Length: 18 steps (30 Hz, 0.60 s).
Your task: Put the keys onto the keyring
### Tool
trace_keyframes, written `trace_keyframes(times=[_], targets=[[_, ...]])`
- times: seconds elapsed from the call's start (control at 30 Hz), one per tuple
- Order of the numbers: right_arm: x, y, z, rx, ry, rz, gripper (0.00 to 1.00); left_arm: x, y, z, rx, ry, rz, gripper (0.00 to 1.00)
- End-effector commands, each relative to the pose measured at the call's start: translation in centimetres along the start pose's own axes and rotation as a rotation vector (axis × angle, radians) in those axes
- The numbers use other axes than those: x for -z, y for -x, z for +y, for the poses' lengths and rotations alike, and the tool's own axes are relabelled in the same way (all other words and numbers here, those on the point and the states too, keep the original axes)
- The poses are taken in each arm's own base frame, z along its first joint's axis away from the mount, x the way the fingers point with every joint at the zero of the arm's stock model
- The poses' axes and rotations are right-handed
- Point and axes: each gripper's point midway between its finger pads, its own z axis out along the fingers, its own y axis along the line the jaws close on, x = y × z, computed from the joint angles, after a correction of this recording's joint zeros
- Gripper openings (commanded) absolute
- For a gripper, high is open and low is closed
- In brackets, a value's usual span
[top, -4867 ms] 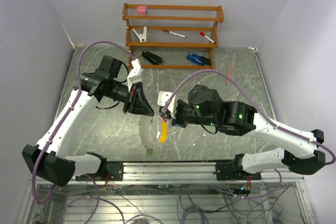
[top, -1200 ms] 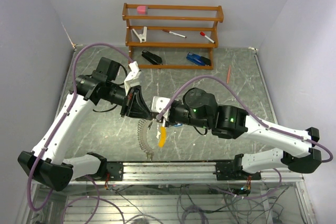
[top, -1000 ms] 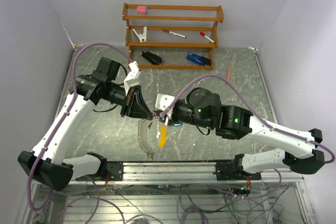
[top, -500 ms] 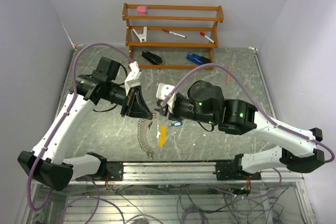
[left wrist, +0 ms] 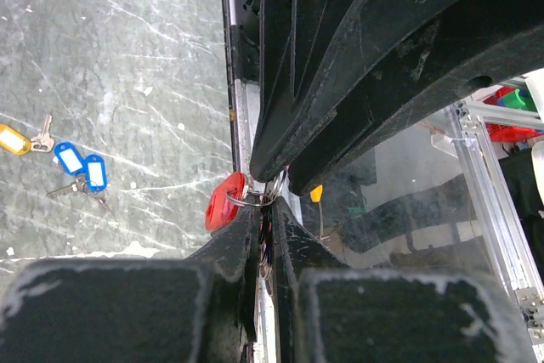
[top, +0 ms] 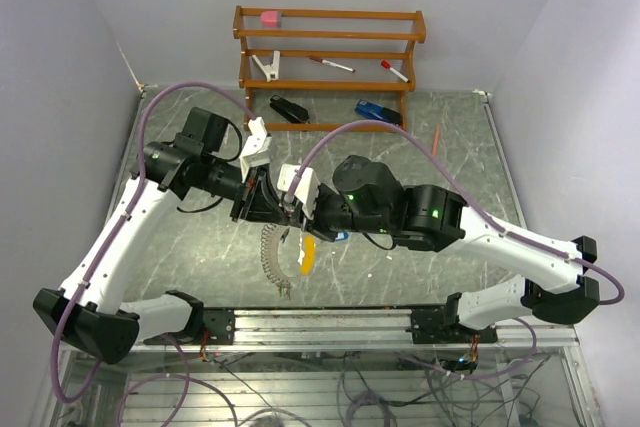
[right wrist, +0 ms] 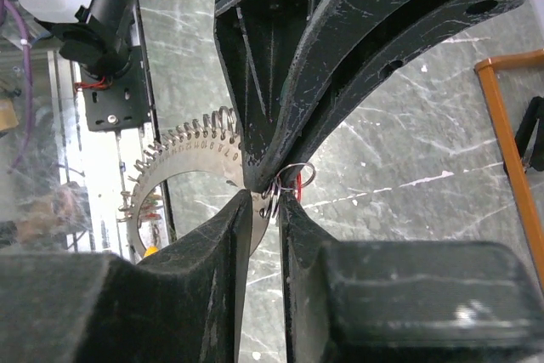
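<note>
1. Right wrist view: my right gripper (right wrist: 265, 203) has its jaws a thin gap apart at a small wire loop (right wrist: 295, 176); I cannot tell whether they pinch it
2. My left gripper (right wrist: 273, 174) comes in from 12 o'clock and meets my right tips nose to nose, its jaws pressed together on the keyring (right wrist: 189, 161)
3. From that meeting point the keyring's silvery arc sweeps off toward 8 o'clock, so its long curve lies across my right jaws' line rather than along it
4. In the left wrist view a red tag (left wrist: 224, 202) hangs at 9 o'clock of the tips, just beside them
5. Loose keys (left wrist: 75, 165) with blue and yellow tags lie on the table (left wrist: 127, 57), well apart at 9 o'clock; I judge my right arm the nearer one to fetch them
</note>
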Motion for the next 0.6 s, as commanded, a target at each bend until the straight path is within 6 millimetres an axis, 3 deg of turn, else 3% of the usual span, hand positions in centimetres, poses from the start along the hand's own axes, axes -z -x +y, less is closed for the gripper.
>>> trace_keyframes(times=[0.0,0.57], targets=[[0.52,0.71,0.02,-0.013,0.008,-0.019,0.18,0.15,1.16,-0.46,-0.065,-0.004,-0.015,0.07],[0.04,0.94,-0.28,0.005,0.002,-0.048,0.02,0.39,1.30,-1.36,-0.091,-0.016,-0.014,0.07]])
